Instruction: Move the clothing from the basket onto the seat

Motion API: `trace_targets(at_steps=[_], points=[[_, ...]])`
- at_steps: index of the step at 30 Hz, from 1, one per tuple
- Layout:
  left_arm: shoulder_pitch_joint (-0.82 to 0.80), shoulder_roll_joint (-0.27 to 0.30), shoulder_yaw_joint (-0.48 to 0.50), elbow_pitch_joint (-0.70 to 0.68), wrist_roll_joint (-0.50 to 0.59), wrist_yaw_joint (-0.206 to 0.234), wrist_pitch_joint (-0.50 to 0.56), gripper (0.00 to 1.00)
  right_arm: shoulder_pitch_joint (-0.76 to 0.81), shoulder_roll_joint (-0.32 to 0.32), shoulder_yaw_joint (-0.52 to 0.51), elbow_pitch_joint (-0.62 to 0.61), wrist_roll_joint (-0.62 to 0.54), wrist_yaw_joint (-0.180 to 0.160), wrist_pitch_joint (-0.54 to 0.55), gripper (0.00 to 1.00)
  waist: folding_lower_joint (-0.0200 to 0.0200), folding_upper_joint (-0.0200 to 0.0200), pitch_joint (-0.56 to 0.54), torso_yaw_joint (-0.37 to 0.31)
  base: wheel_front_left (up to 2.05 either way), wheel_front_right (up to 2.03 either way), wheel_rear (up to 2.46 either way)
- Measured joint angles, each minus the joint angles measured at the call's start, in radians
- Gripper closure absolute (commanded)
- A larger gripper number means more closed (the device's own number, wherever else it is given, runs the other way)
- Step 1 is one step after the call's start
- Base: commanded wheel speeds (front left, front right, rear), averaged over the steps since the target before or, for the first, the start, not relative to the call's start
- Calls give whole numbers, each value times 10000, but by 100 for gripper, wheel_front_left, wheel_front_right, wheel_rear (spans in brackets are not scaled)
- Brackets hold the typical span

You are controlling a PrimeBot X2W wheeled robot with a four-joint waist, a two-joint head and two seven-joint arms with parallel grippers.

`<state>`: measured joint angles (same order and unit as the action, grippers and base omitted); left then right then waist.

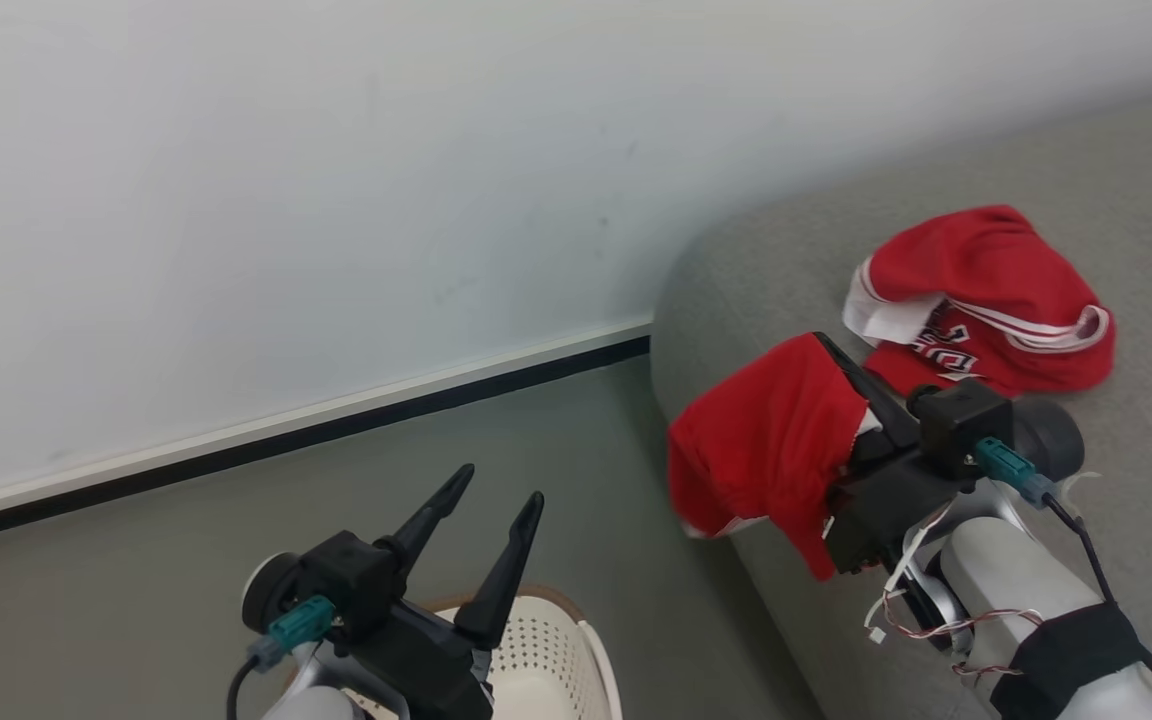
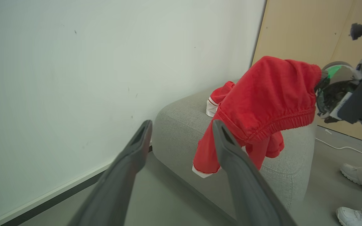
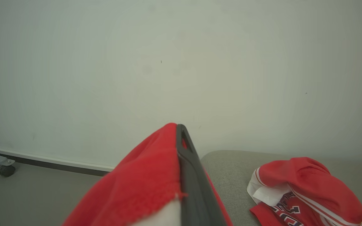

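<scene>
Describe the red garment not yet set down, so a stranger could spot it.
Start at the grey seat against the white wall. At its rounded corner the right gripper is shut on a red garment. Unlike the other red garment, lying on the seat with white trim and lettering, this one hangs in the air.

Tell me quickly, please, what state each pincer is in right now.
Left pincer: open, holding nothing.
Right pincer: shut on a red garment.
</scene>
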<state>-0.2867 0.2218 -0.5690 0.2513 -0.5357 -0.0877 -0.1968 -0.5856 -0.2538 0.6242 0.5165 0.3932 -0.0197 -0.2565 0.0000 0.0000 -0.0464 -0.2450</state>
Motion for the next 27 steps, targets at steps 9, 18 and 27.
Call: trace_targets(at_steps=[9,18,27], points=[[102,-314,-284,-196,25,88,-42,0,456,-548,-265,-1078,-173,-247,0,100,0,0,160,-1074,0,0,0],[81,-548,-596,-299,324,173,-40,0,477,-1099,-711,-1898,-228,-343,-2,100,0,0,585,-1919,0,0,0],[-221,-654,-918,-370,541,161,128,0,-587,-1607,-1317,-1864,-198,-297,-2,100,0,0,1332,-2078,0,0,0]])
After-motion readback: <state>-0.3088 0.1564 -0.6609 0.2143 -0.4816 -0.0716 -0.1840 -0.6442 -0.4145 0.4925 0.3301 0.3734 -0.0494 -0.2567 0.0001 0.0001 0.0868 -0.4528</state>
